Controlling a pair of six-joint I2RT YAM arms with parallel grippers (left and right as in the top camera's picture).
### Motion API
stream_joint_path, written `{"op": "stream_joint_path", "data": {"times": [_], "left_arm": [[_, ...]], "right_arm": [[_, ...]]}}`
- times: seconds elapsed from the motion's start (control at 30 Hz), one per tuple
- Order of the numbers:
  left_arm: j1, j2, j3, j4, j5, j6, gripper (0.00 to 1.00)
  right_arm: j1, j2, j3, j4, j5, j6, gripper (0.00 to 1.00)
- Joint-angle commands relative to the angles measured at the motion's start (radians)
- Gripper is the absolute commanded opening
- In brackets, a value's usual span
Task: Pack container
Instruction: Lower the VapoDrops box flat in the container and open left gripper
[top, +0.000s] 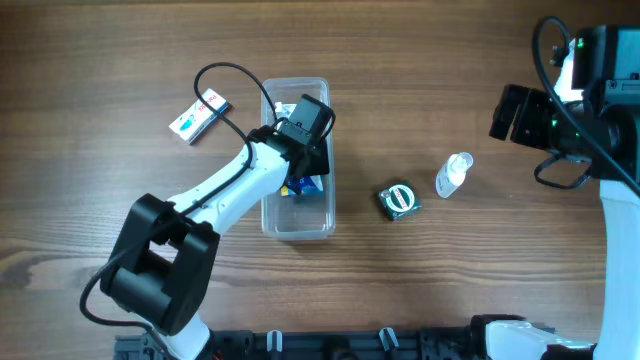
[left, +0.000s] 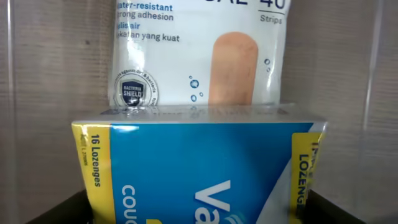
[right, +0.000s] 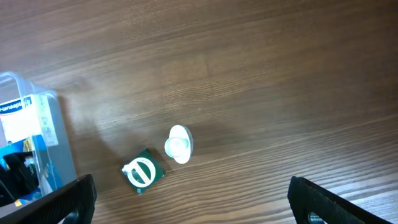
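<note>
**Left wrist view, nearest first.** My left gripper (left: 196, 214) shows only as dark fingers (left: 62, 211) cut off at the two lower corners. A blue cardboard lozenge box with yellow ends (left: 199, 168) lies between them. I cannot tell whether the fingers press the box or stand just clear of it. Behind the box stands a white packet of water-resistant plaster strips (left: 199, 56), printed with a tan plaster and cropped at the top. Clear plastic walls rise on either side.

**Overhead view.** Only this view shows the whole container (top: 297, 228). It is a clear, see-through plastic tub, long and rectangular, with rounded corners and a raised rim. It stands left of centre on the brown wood-grain table (top: 450, 60). My left arm reaches over it and the gripper covers its far half, so the contents show only as scraps of blue and white. To its left, well apart, lies a small white cardboard box with blue and red print (top: 197, 115). To its right lie a dark green square packet with a white round mark (top: 400, 200) and, farther right, a small clear bottle with a white cap (top: 452, 175). These two are near each other but not touching.

**Right wrist view.** My right gripper (right: 191, 190) stands wide, with nothing between its fingers. Beyond it lie the green packet and the bottle. One corner of the container enters at the left edge, with blue and white print blurred through its wall.
</note>
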Motion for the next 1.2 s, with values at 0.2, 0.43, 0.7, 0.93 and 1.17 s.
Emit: {"op": "stream_joint_path", "data": {"times": [0.2,0.43,0.7,0.93,1.17], "left_arm": [[0.002,0.009,0.023,0.004,-0.024,-0.01,0.84],[0.002,-0.015,0.061,-0.035,-0.023,-0.01,0.84],[0.002,-0.068,0.082,-0.061,-0.025,-0.01,0.83],[0.002,-0.068,0.082,-0.08,-0.024,-0.01,0.8],[0.002,-0.068,0.081,-0.144,-0.024,-0.01,0.78]], "right_arm": [[-0.003,0.007,0.008,0.002,0.018,-0.005,1.0],[-0.003,0.007,0.008,0.002,0.018,-0.005,1.0],[-0.003,0.007,0.008,0.002,0.018,-0.005,1.0],[-0.003,0.007,0.008,0.002,0.018,-0.005,1.0],[-0.003,0.007,0.008,0.002,0.018,-0.005,1.0]]}}
